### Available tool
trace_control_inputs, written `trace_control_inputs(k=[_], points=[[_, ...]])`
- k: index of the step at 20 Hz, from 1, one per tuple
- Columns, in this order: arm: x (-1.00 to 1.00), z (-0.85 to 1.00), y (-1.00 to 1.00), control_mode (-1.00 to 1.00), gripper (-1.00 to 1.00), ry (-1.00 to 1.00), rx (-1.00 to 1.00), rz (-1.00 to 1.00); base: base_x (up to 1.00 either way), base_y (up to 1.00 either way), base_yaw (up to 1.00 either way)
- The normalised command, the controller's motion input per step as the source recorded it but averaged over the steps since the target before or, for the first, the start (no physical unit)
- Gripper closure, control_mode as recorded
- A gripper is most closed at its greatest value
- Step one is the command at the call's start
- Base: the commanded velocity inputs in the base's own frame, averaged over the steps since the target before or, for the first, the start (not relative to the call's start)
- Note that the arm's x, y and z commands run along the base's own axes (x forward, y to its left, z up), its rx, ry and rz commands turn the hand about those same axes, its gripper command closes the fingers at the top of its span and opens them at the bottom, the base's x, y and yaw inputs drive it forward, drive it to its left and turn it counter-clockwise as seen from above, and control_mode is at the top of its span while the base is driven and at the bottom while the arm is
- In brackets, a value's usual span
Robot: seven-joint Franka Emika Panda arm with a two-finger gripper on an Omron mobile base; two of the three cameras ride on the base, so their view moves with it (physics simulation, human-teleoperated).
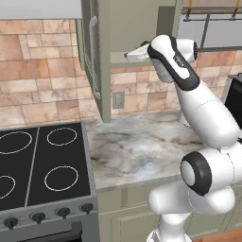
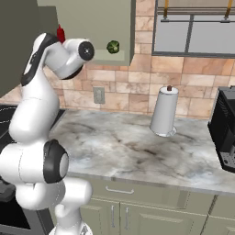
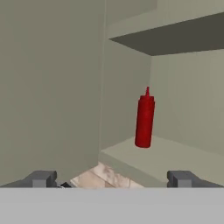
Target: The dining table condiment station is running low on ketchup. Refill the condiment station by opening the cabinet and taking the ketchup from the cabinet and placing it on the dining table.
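Tool (image 3: 111,179): wide apart, holding nothing, raised level with the lower shelf (image 3: 175,159) of the cabinet (image 1: 101,56). The two tips frame the shelf front; no contact with anything.

Progress: door (image 1: 92,52) swung out to the left, so the opening step looks done. Ketchup (image 3: 145,118) not yet gripped; it stands upright on the lower shelf, toward the back, near the left inner wall, well apart from the tips. Left to do, as I judge it: reach in, close on the bottle, lift it out, carry it to the dining table, set it down.

Counts, near to far:
- stove (image 1: 42,165), one, four rings, at the bench's left end
- bench (image 2: 137,147), one, marbled
- paper towel roll (image 2: 164,112), one, upright toward the bench's back edge
- wall socket (image 2: 98,95), one
- ketchup, one
- a green round item (image 2: 113,46), one, set back from the shelf's front edge; too small to identify
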Motion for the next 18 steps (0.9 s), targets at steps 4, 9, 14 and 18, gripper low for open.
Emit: trace_control_inputs(k=[4,9,14,18], points=[[0.24,0.36,-0.02,-1.00,-1.00,0.00,0.00,-0.08,0.00,0.00,0.00],[0.31,0.08,-0.08,-1.00,-1.00,0.01,0.00,-0.01,0.00,0.00,0.00],[0.51,0.01,-0.23,-1.00,-1.00,0.22,0.03,0.00,0.00,0.00,0.00],[0.42,0.00,-0.26,-1.00,-1.00,0.15,0.01,0.00,0.00,0.00,0.00]])
